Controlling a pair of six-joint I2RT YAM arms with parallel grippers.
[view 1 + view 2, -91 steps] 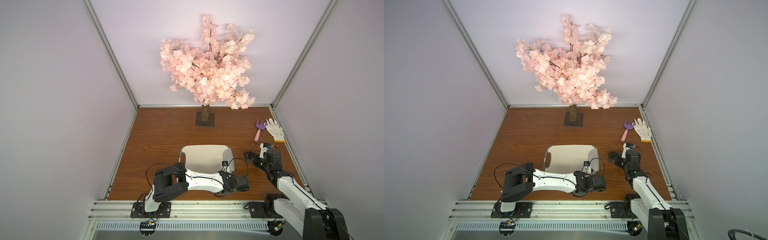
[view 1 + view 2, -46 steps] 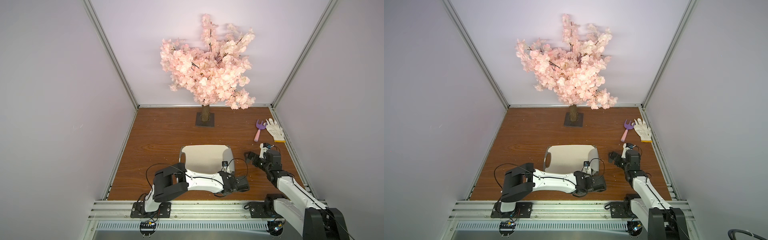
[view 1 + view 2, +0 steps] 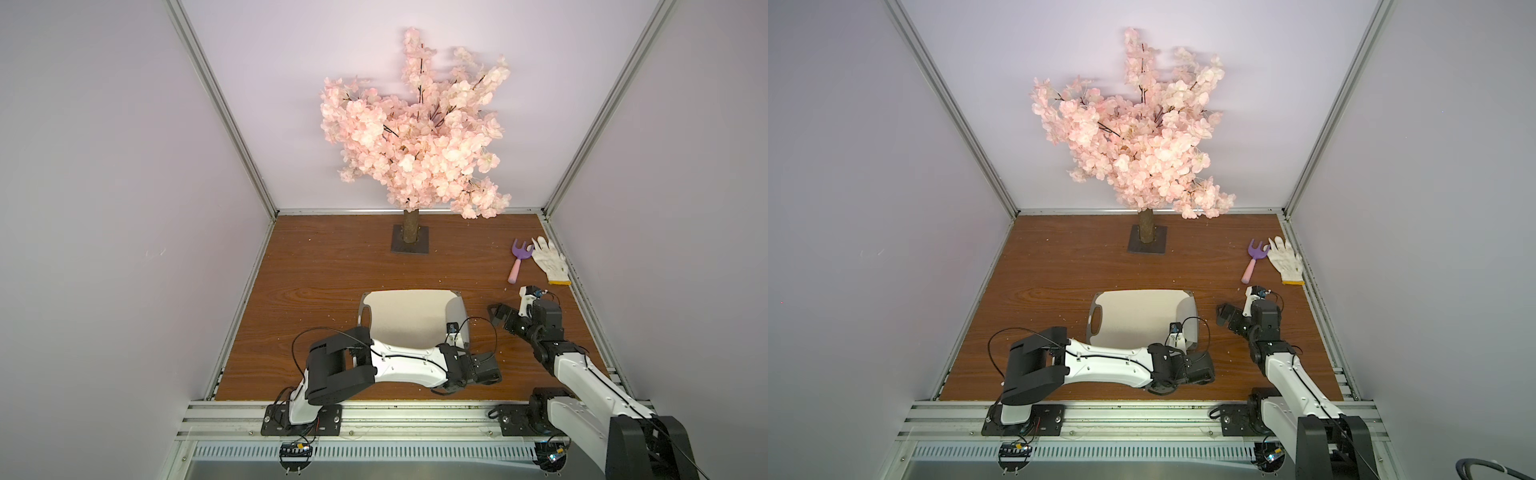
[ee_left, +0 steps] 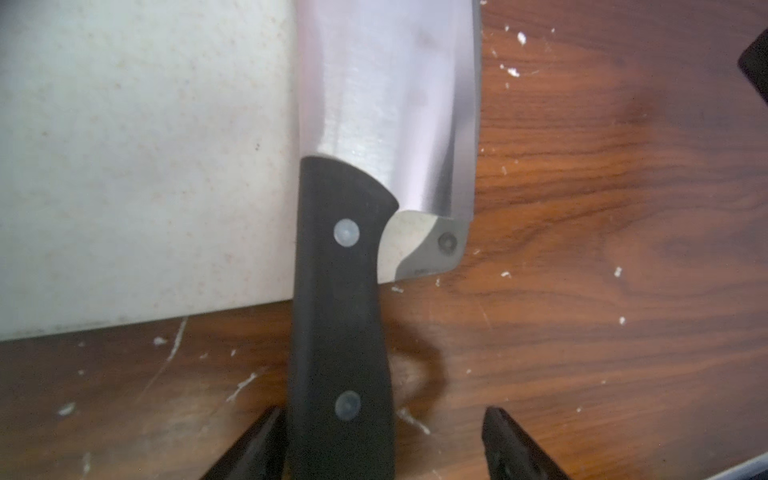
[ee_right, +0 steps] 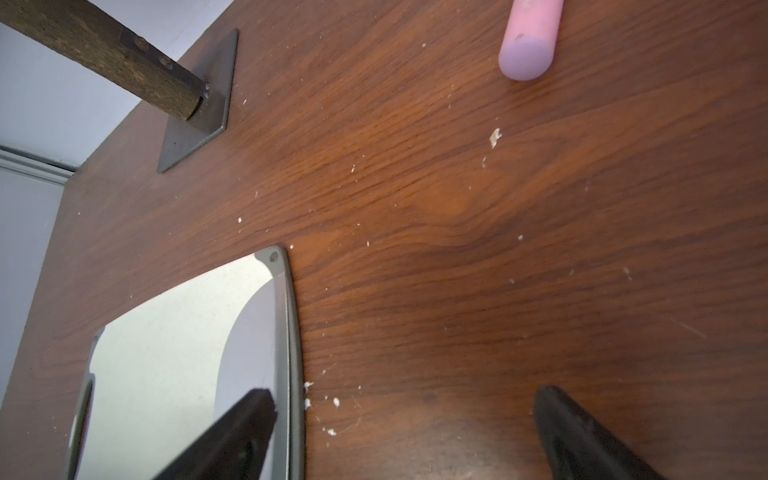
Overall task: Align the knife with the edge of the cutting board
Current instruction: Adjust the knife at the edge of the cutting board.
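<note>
The left hand (image 4: 382, 415) stands open astride the handle of the knife (image 4: 386, 104), gripping nothing. I'd say that's because the blade already lies flush along the board (image 4: 124, 145), on its right edge, lower centre in both top views. The right hand (image 5: 403, 392) hangs wide open and empty.

Cutting board (image 3: 405, 320): pale beige rectangle with a dark grey rim and an oval handle cutout at the end on my left. It lies flat on the table (image 3: 332, 266) before me. Knife (image 4: 353, 187): broad grey steel blade, black riveted handle. It lies flat along the board's right short edge, blade just inside the rim, tip away from me, handle overhanging the near edge.
</note>
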